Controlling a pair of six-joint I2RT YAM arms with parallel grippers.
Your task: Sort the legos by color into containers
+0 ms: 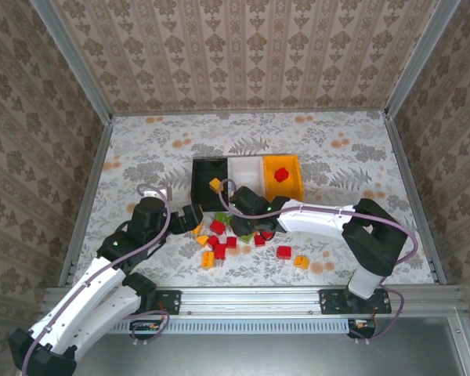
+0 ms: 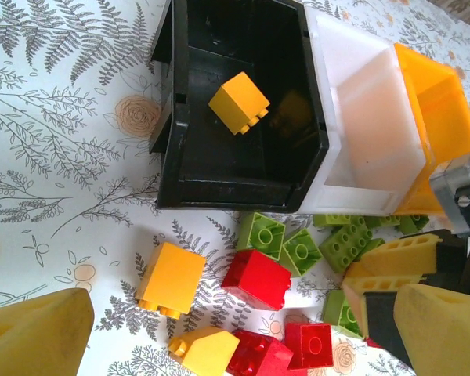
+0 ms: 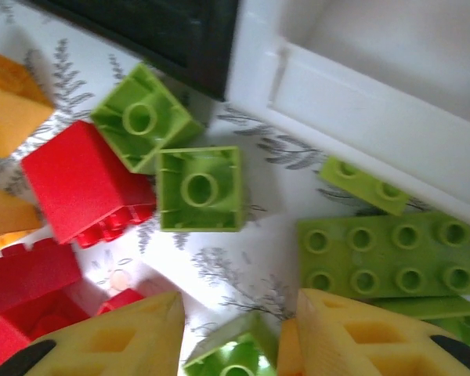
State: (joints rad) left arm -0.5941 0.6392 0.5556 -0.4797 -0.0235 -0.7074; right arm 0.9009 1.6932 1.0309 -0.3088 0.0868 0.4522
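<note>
A: Where are the legos found?
B: Most legos [image 1: 235,235] are heaped on the table [image 1: 141,149], under and between both grippers and just short of the bins. A green brick [image 3: 235,359] is flanked by the fingers of the right gripper [image 3: 239,317], low between them.
A: Is that brick clamped?
B: It cannot be told. The fingers stand close on both sides of it, but contact cannot be made out.
A: What is seen beyond that gripper?
B: A second green brick [image 3: 200,188] lies just ahead and a red brick [image 3: 82,184] ahead to its left. A green plate [image 3: 388,254] with eight studs lies ahead to its right. The white bin [image 3: 376,110] is set past them.
A: And the left gripper [image 2: 243,313]?
B: It is spread wide, with nothing held. Red, yellow and green bricks are scattered between and ahead of its fingers. The black bin [image 2: 172,141] stands ahead of it, and one yellow brick [image 2: 239,102] lies inside. The white bin is butted against the black one on the gripper's right, with the orange bin [image 2: 446,117] past that. A red cube [image 1: 280,175] lies in the orange bin.
</note>
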